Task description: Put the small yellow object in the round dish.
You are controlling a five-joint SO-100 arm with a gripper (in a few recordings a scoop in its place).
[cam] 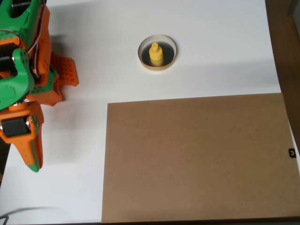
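The small yellow object [156, 54] stands upright inside the round dish [144, 62], a shallow dish with a cream rim and dark inside, at the upper middle of the white table. My green and orange gripper [33, 164] is far off at the left edge, pointing toward the bottom of the picture. Its orange and green fingers lie together down to one tip with nothing between them.
A large brown board [197, 159] covers the lower right of the white table [220, 51]. The arm's green and orange body [28, 61] fills the upper left corner. A dark edge [286, 47] runs down the right side.
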